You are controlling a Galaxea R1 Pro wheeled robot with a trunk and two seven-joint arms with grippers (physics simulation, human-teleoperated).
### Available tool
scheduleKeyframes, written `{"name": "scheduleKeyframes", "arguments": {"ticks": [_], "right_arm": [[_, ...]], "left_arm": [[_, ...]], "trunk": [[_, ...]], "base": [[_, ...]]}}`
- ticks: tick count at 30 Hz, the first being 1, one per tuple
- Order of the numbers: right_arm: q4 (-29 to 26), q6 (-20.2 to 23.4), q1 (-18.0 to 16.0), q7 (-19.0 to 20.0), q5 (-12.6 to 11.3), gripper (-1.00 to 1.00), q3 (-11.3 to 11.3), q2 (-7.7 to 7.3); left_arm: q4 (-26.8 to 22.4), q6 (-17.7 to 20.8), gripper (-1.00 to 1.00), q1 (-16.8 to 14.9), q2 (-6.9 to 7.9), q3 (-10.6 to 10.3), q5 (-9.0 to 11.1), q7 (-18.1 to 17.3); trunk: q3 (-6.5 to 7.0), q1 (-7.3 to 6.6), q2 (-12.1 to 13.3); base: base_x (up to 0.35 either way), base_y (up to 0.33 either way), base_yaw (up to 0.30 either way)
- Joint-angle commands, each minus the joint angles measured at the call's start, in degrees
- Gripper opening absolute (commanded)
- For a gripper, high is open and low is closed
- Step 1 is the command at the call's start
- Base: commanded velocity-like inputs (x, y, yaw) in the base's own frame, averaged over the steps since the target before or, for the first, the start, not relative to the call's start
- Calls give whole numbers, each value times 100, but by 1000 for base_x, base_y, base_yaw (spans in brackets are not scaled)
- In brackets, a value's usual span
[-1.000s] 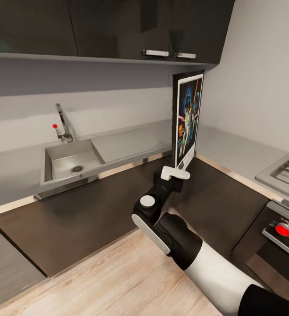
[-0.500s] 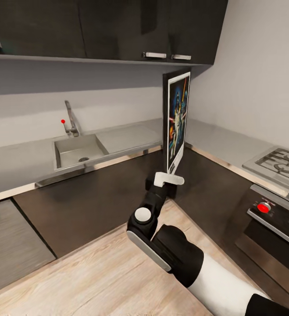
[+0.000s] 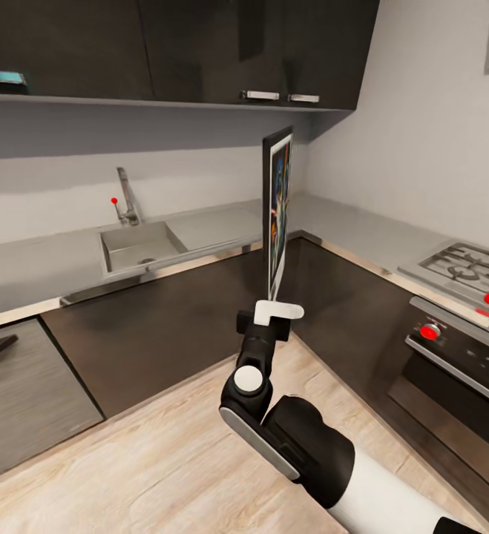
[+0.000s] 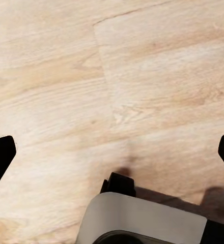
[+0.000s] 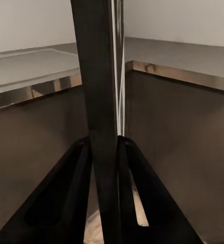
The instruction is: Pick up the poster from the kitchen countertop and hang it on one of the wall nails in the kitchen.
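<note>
Right end effector (image 3: 272,311) raised, clamping upright poster (image 3: 277,211) edge-on

Head camera looks down over the kitchen corner; right wrist camera, close between its fingers (image 5: 76,188), shares the countertop (image 3: 44,267); left wrist faces floor (image 4: 112,76).

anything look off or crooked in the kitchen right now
Nothing stands out. The poster stands upright, clamped at its bottom edge by the right gripper, well off the kitchen countertop. No spill or damage is visible on the sink or hob.
</note>
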Motion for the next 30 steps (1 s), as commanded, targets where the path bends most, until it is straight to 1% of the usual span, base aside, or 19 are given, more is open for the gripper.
{"name": "scheduleKeyframes", "arguments": {"ticks": [1,4,5,7,9,10,12,14,15,16,18,19,20,22,25,26,27,28,30], "right_arm": [[-9,46,4,-16,-24,-100,10,-5],[-14,41,108,224,-14,-100,10,-43],[-15,30,159,421,-6,-100,7,-89],[-17,23,178,544,-3,-100,6,-162],[-41,16,195,789,-1,-100,5,-308],[-58,4,201,985,0,-100,5,-420],[-68,-56,205,1177,1,-100,0,-532],[-79,-272,209,1529,0,-100,-8,-757],[-84,-419,211,2047,-16,-100,-13,-1018],[-84,-435,212,2173,-17,-100,-15,-1067],[-83,-473,212,2802,-21,-100,-19,-1286],[-83,-478,212,2966,-22,-100,-22,-1344],[-81,-489,212,3289,-23,-100,-25,-1462],[-80,-507,212,3606,-27,-100,-27,-1579],[-71,-686,212,4410,-48,-100,-30,-1839],[-68,-724,212,4579,-66,-100,-30,-1892],[-67,-785,212,4931,-131,-100,-30,-2004],[-67,-809,212,5156,-189,-100,-30,-2075],[-63,-864,212,5871,-386,-100,-34,-2290]], "left_arm": [[-5,-9,100,1,-2,4,36,-3],[-5,-12,100,1,-1,4,36,-3],[-5,-15,100,0,-1,4,36,-3],[-5,-16,100,0,-3,4,36,-3],[-5,-17,100,1,-2,4,36,-3],[-5,-18,100,1,-2,4,36,-3],[-5,-16,100,1,-2,4,36,-3],[-5,-13,100,1,-3,4,36,-3],[-5,-11,100,0,-2,-2,36,-3],[-5,-10,100,0,-2,-3,36,-3],[-5,-13,100,1,-2,-4,36,-3],[-5,-14,100,1,-1,-4,36,-3],[-5,-16,100,1,-1,-5,36,-7],[-5,-16,100,1,-3,-5,36,-9],[-5,-18,100,1,-4,-5,36,-11],[-5,-18,100,1,-4,-5,36,-11],[-5,-18,100,1,-4,-5,36,-12],[-5,-18,100,1,-6,-5,36,-12],[-5,-18,100,1,-8,-5,36,-12]], "trunk": [[-4,-4,-3],[-4,-4,-3],[-4,-4,-3],[-4,-4,-3],[-4,-4,-3],[-4,-4,-3],[-4,-4,-3],[-4,-4,-3],[-4,-4,-3],[-4,-4,-3],[-4,-4,-3],[-4,-4,-3],[-4,-4,-3],[-4,-4,-3],[-4,-4,-3],[-4,-4,-3],[-4,-4,-3],[-4,-4,-3],[-4,-4,-3]], "base": [[-334,0,0],[-336,0,0],[-337,0,0],[-338,0,0],[-338,0,0],[-338,0,0],[-335,0,0],[-228,0,0],[-59,0,0],[-47,0,0],[-25,0,0],[-16,0,0],[-10,0,0],[-7,0,0],[-3,0,0],[-2,0,0],[-1,0,0],[0,0,0],[0,0,0]]}}
